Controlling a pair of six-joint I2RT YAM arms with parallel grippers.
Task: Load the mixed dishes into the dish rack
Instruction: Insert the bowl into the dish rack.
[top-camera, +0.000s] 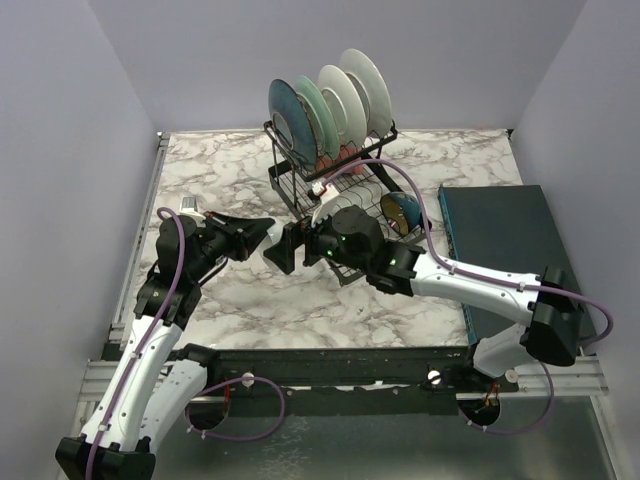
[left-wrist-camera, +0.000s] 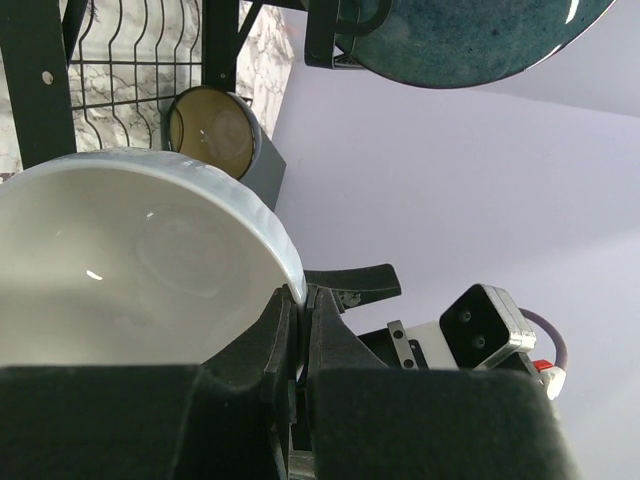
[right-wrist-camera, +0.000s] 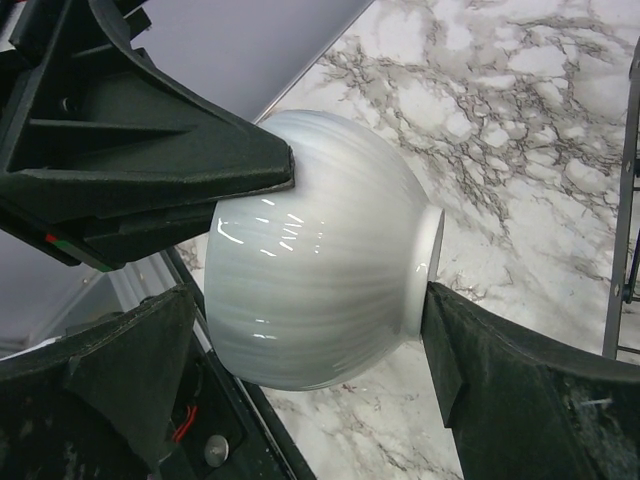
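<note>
The left gripper (left-wrist-camera: 300, 300) is clamped on the rim of the white bowl (right-wrist-camera: 310, 300), above the bench (top-camera: 230, 170) just in front of the dish rack (top-camera: 300, 195), while the right gripper (right-wrist-camera: 300, 340) stands spread wide on either side of the bowl.

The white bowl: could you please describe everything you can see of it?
The white bowl is glossy, ceramic-looking, faintly ribbed outside, with a small foot ring. It hangs on its side above the marble table. The left gripper is shut on its rim; the open right gripper straddles it, one finger at the foot.
</note>
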